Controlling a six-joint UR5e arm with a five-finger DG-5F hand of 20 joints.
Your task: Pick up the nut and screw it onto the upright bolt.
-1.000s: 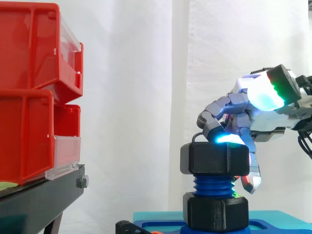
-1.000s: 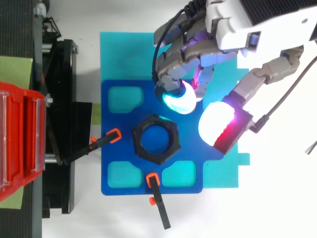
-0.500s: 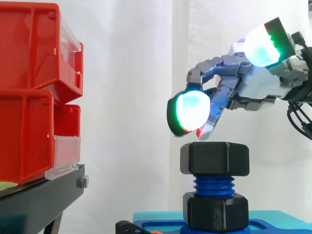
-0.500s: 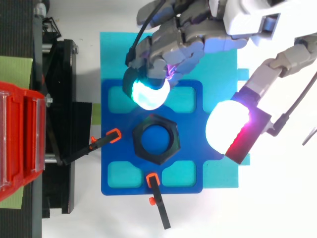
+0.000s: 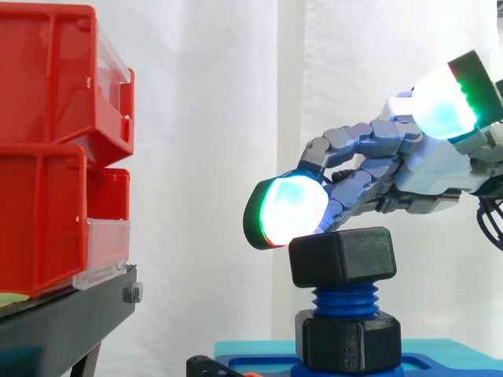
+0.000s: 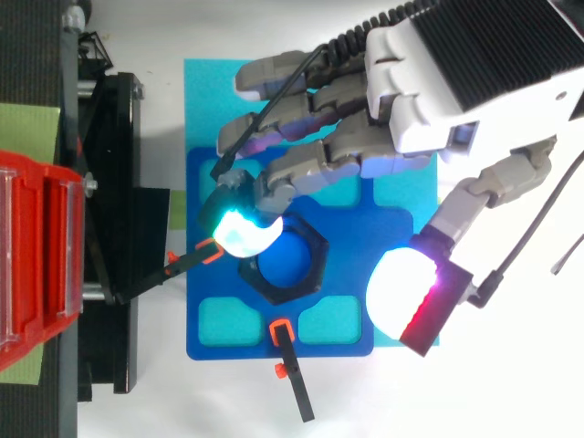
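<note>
– Black hexagonal plastic nut (image 5: 342, 255): where does it sit?

– On top of the upright blue threaded bolt (image 5: 343, 298), and tilted. In the side view its right side stands higher than its left. From above, the bolt's blue end shows through the nut's hole.

– And below it?

– A second black hexagonal collar (image 5: 346, 342) at the bolt's foot, on a dark blue plate with rectangular cut-outs (image 6: 239, 315). The plate lies on a cyan mat (image 6: 205, 100). A black clamp with an orange tip (image 6: 212, 247) reaches in at the plate's left, and a second such clamp (image 6: 278, 330) at its lower edge.

– The hand?

– The grey hand (image 5: 424, 169) comes in from the right, fingers stretched nearly straight over the nut's top, grasping nothing. A fingertip pad glowing cyan-green (image 5: 289, 210) lies at the nut's upper left edge; whether it presses there I cannot tell. The thumb pad (image 6: 401, 292), white with a red rim, stands apart from the nut.

– Around it?

– Stacked red plastic bins (image 5: 47, 157) on a black stand (image 5: 63, 322), well to the left, before a white curtain (image 5: 204, 157).
</note>
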